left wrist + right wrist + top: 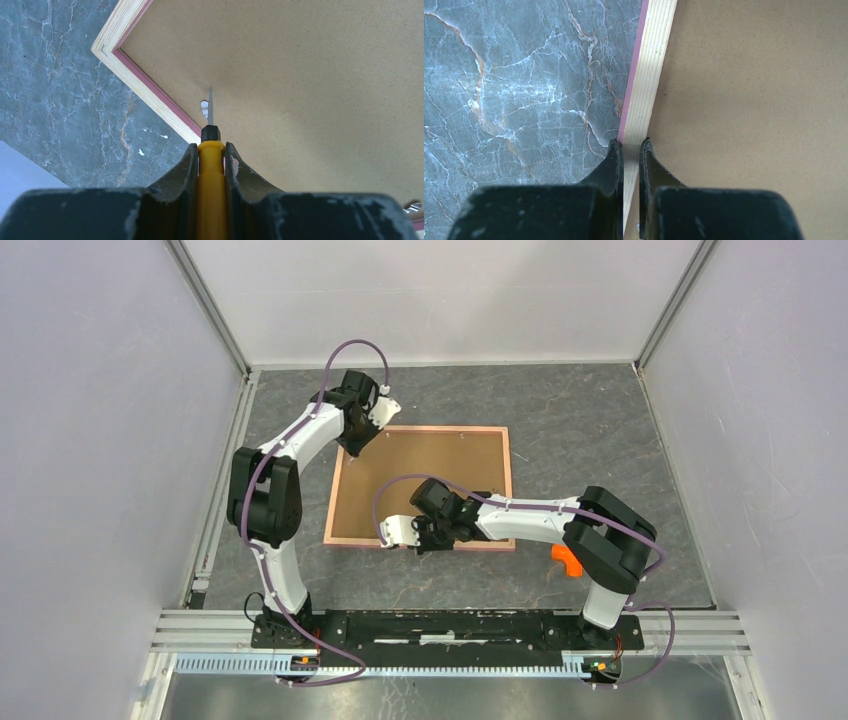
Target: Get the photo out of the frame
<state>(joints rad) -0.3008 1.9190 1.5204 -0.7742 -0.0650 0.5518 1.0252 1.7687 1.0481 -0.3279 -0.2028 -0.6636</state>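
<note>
The frame (pixel 430 455) lies flat on the grey marbled table (pixel 580 430), brown board upward and pink rim around it; the photo is hidden beneath the board. The left gripper (pixel 211 150) hangs over the frame's far-left corner, its jaws pressed onto the yellow handle of a screwdriver (pixel 210 170); the blade reaches down to the board just inside the rim, right beside a small metal tab (pixel 204 106); whether it touches the tab I cannot tell. The right gripper (pixel 630 147) sits at the near edge, its jaws drawn close and straddling the pale wooden rim, one finger on the table side, one over the board; the rim runs between them, pinched. A small orange piece (pixel 567 560) lies apart by the right arm.
</note>
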